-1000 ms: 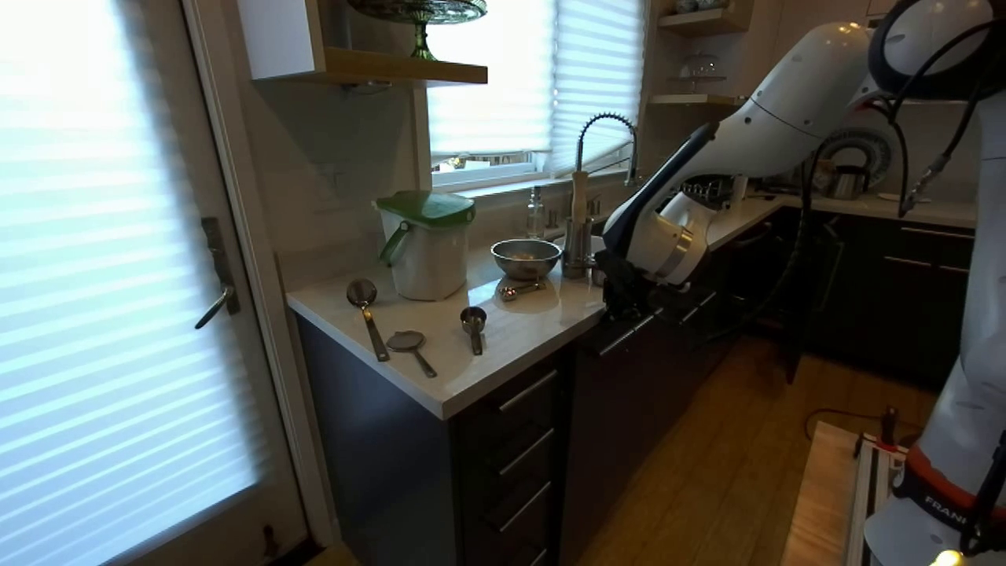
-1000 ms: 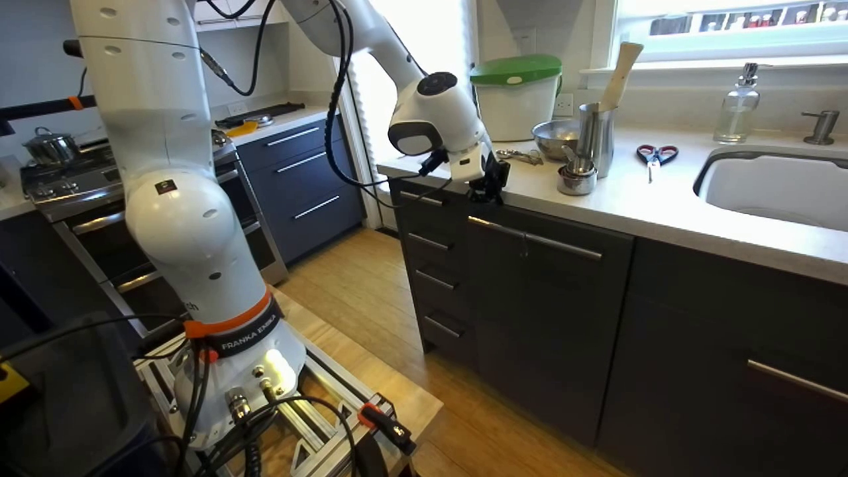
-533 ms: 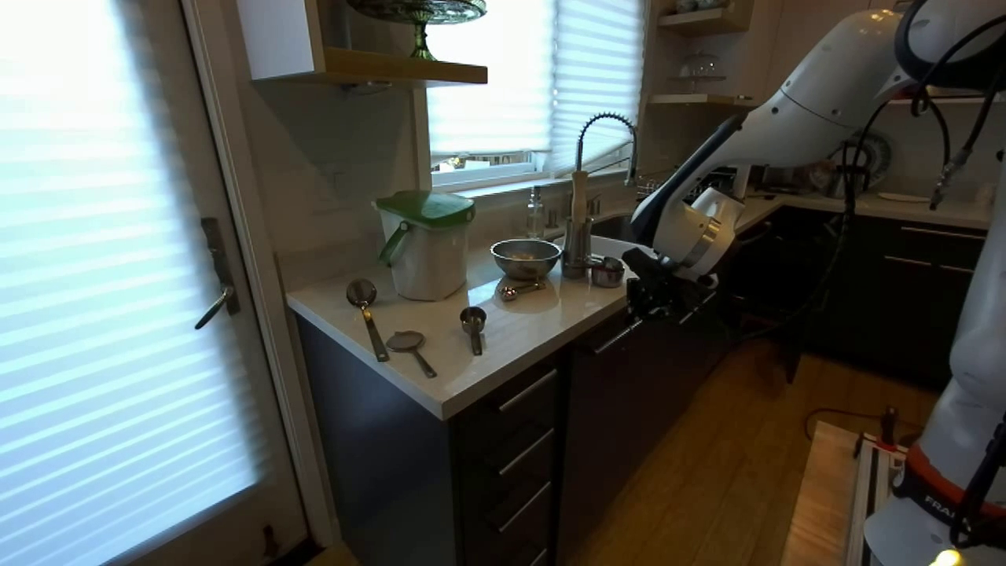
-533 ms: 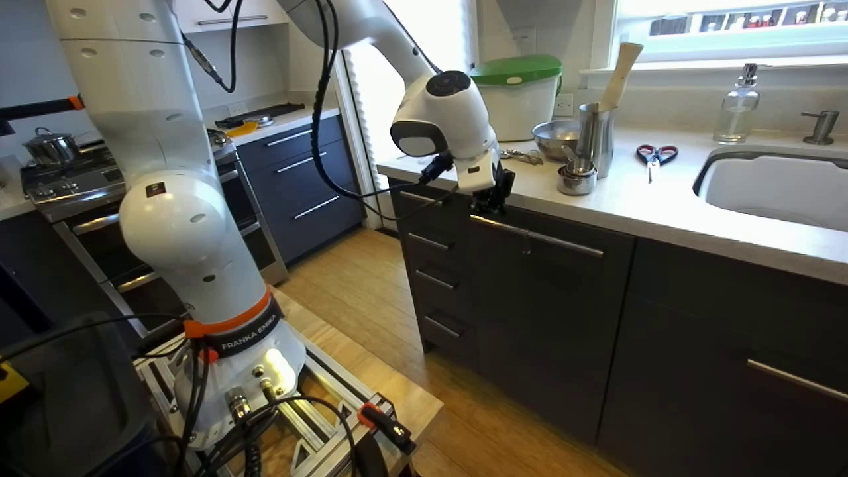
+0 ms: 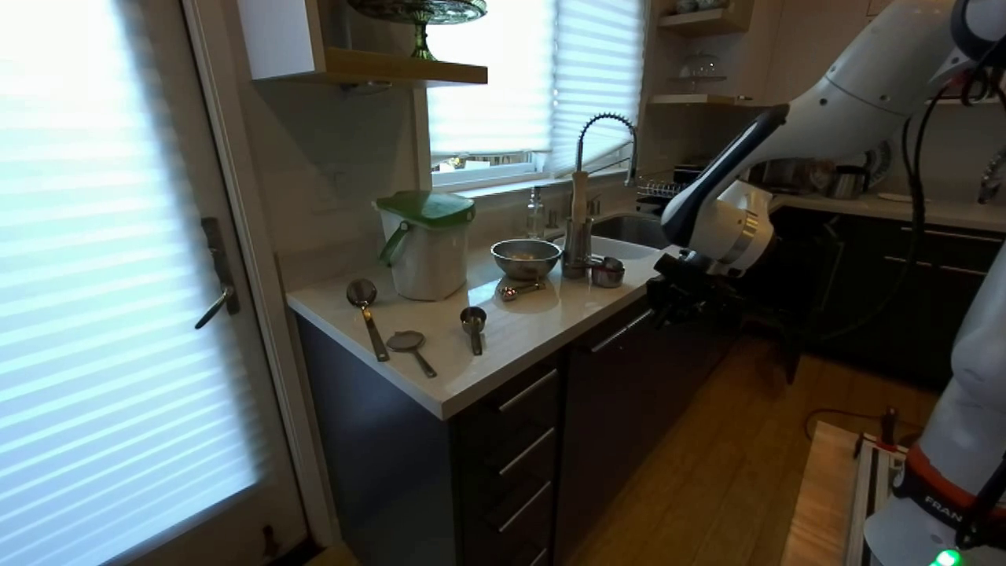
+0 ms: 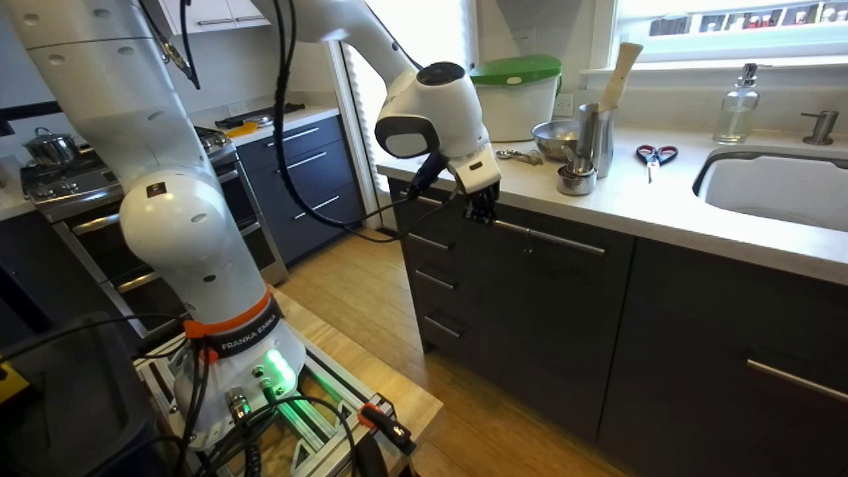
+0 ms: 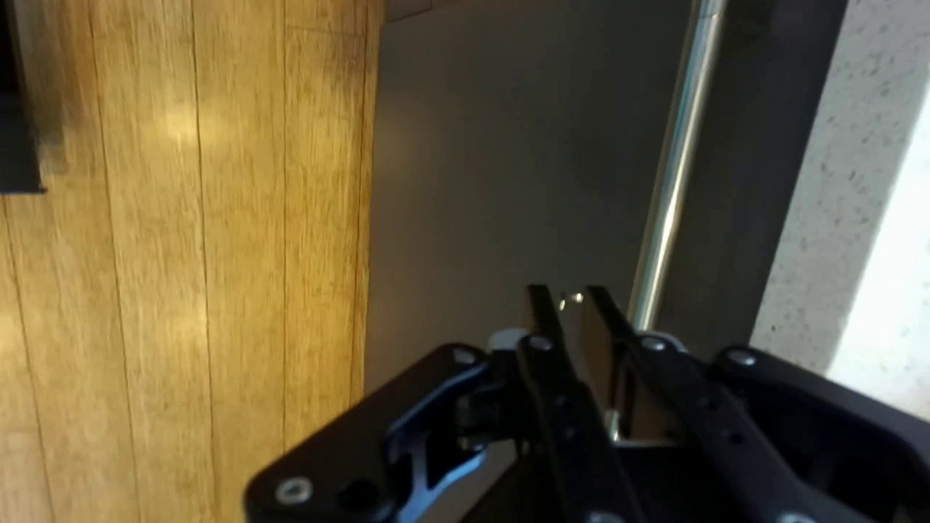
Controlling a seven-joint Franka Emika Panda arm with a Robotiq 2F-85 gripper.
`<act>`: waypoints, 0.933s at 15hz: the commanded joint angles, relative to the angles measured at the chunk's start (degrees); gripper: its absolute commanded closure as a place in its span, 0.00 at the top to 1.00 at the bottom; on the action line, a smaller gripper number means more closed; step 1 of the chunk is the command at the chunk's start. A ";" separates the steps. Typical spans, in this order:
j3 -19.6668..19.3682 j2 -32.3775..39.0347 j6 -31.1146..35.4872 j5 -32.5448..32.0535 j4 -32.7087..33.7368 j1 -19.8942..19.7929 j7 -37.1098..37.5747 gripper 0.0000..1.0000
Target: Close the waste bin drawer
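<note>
The gripper [image 7: 567, 293] holds its fingers [image 7: 546, 319] parallel, a narrow gap apart, with nothing seen pinched between them. In the wrist view the bar handle [image 7: 672, 192] runs down from one o'clock and passes behind the fingers; whether they touch it I cannot tell.

With the gripper as clock centre in an exterior view, the waste bin drawer [image 6: 556, 318], as I judge that wide front, lies toward five o'clock. It looks flush or nearly so; closing is probably all but done.

Fingers catching the bar on leaving could tug the drawer out. If a sliver of gap is left, pushing at the bar's end, off centre, might make it bind. Lifting too close could bump the countertop [image 6: 662, 205].

The drawer's inside is hidden. At half past two, a steel measuring cup [image 6: 576, 184] seems to have a smaller one nested in it. At two, the utensil holder [image 6: 601, 139] carries a wooden utensil [image 6: 621, 76]. At half past one, the steel bowl [image 6: 552, 140] has something pale [image 5: 524, 256] inside. Past twelve, a white pail [image 6: 520, 106] wears its green lid [image 6: 517, 69], hiding any contents.
</note>
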 commanded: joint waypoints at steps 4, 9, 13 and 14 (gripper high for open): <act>-8.39 -23.53 -5.43 -12.30 -12.14 -0.81 -15.78 0.71; -8.10 -31.69 -15.28 -13.92 -8.50 -5.32 -30.67 1.00; -9.23 -38.74 -25.44 -14.18 -8.58 -8.37 -44.18 1.00; -9.88 -40.22 -28.66 -14.21 -8.44 -9.46 -48.09 1.00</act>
